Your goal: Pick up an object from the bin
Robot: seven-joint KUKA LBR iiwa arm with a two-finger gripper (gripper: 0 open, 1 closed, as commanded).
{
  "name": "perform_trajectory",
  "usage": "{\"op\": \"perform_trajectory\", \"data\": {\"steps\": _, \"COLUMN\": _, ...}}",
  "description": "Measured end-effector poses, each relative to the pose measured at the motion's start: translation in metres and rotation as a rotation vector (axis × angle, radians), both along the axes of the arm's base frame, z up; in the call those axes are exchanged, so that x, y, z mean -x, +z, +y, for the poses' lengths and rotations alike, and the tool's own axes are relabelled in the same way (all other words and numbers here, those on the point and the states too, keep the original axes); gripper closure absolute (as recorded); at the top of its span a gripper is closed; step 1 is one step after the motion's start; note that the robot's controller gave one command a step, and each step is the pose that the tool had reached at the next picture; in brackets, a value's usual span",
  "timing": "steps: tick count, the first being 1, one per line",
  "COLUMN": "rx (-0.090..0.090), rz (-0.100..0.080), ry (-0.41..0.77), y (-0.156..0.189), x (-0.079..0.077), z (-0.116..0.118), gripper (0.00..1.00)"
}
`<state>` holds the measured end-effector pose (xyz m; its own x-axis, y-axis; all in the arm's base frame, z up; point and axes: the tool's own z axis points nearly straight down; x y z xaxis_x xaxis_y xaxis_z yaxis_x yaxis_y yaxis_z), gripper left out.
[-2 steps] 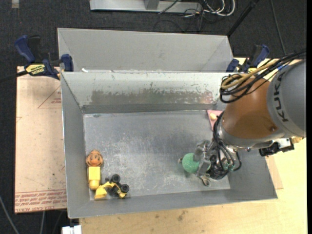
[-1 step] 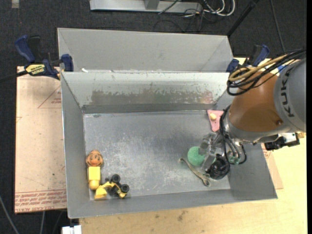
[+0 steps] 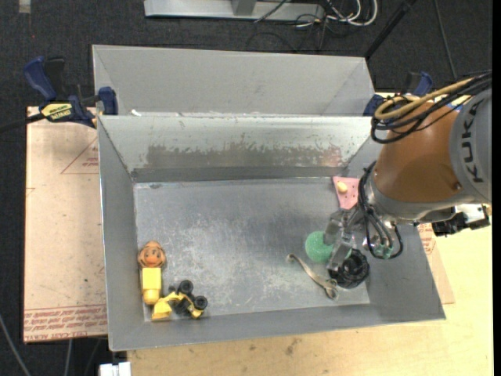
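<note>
The arm (image 3: 415, 163), lettered KUKA, hangs its pincer (image 3: 343, 251) beside a green ball (image 3: 316, 247), lower right; apart or together, I cannot tell.

KUKA iiwa arm (image 3: 473, 143) with a domed wrist cover and a small metal pincer.

The last link is pale grey and carries the dark lettering "KUKA" (image 3: 474, 152) along its side. A smooth, rounded orange-brown cover (image 3: 415, 171) wraps the wrist. Black and yellowish cables (image 3: 407, 106) loop across its top. Below the cover sits the pincer (image 3: 343, 258), a cluster of grey metal parts and thin wires, with a round black piece (image 3: 350, 271) at its lower end.
</note>
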<state>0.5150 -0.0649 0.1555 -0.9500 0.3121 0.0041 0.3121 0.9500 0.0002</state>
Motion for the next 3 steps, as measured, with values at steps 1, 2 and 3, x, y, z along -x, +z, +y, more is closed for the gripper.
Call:
{"op": "perform_trajectory", "data": {"steps": 1, "rx": 0.001, "rz": -0.01, "ry": -0.017, "y": 0.023, "x": -0.001, "z": -0.007, "gripper": 1.0}}
{"op": "perform_trajectory", "data": {"steps": 2, "rx": 0.001, "rz": -0.005, "ry": -0.032, "y": 0.041, "x": -0.001, "z": 0.0, "gripper": 1.0}}
{"op": "perform_trajectory", "data": {"steps": 3, "rx": 0.001, "rz": -0.005, "ry": -0.001, "y": 0.065, "x": -0.004, "z": -0.012, "gripper": 1.0}}
